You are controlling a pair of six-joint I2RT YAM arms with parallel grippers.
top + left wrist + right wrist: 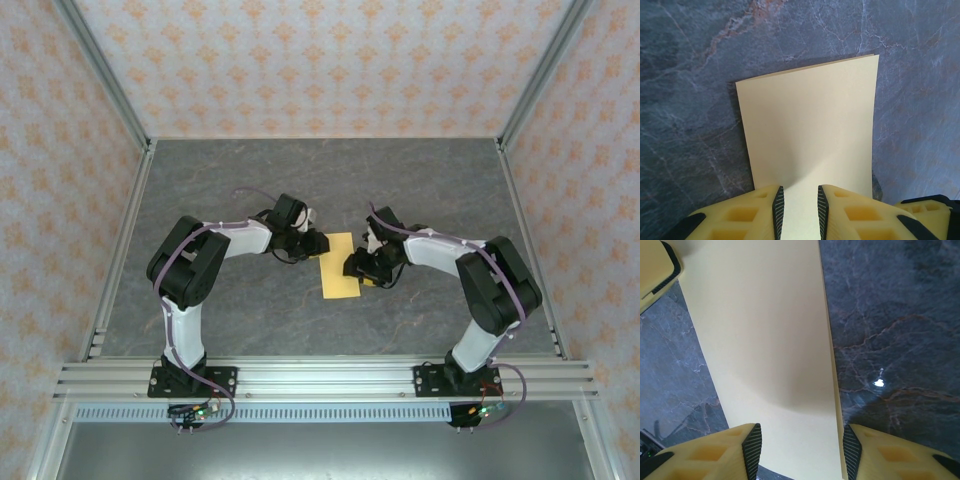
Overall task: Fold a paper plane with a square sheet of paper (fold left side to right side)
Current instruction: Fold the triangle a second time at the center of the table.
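Note:
The square sheet of paper (340, 265) lies flat on the grey tabletop, folded over into a tall yellow rectangle; two layers show along its edge (836, 390). My left gripper (313, 243) is at the paper's upper left edge. In the left wrist view the paper (810, 135) runs under its fingertips, and the left gripper (799, 200) has a narrow gap between its pads with nothing pinched. My right gripper (358, 265) hangs over the paper's right edge. The right gripper (801, 445) stands part open, straddling the paper (765, 340) below it.
The grey marble tabletop (250, 190) surrounds the paper, with patterned walls and metal frame posts (105, 80) at the sides. A rail (320, 380) runs along the near edge. A left finger (655, 265) shows at the top left of the right wrist view.

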